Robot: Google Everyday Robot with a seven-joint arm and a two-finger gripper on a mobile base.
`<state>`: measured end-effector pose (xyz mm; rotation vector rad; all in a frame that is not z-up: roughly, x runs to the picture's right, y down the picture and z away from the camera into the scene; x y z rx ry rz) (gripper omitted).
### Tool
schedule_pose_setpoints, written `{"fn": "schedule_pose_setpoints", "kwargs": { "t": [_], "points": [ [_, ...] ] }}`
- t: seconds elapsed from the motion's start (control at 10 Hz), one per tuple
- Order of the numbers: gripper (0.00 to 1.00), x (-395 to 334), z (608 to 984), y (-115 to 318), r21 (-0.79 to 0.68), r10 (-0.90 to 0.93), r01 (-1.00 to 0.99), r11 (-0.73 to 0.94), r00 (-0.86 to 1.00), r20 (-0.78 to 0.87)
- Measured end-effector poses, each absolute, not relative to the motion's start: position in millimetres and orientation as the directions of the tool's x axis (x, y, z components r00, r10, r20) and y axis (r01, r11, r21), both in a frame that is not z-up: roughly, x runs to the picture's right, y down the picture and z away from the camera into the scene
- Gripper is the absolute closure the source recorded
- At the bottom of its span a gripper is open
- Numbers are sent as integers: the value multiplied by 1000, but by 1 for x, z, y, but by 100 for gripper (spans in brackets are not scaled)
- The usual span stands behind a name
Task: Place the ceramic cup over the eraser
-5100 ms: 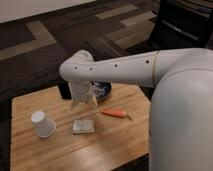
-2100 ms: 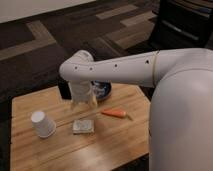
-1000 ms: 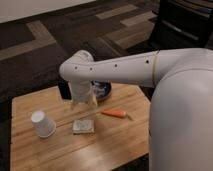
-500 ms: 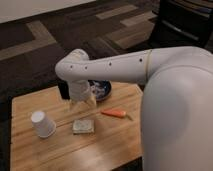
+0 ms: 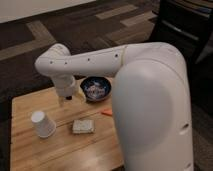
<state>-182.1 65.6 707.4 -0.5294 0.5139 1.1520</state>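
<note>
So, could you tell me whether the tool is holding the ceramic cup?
No, the ceramic cup stands alone on the table, while the tool hangs apart beside the blue bowl.

Before you: one ceramic cup, one blue bowl, one grey pad, one orange stick, one gripper beside the bowl.

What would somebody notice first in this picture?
The huge white robot arm fills the right side and reaches left over the wooden table. Its claw hangs near the table's far edge. On the table stand a white cup at the left and a dark blue bowl right beside the claw.
</note>
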Motion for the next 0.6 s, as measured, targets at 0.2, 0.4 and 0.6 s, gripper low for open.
{"fn": "schedule_pose_setpoints", "kwargs": {
  "t": [0.2,0.4,0.6],
  "points": [
    [35,-216,704,56,-176,675,-891,419,435,-596],
    [35,-248,700,51,-231,630,-830,508,541,-558],
    [35,-275,695,51,-283,574,-762,583,632,-520]
  ]
}}
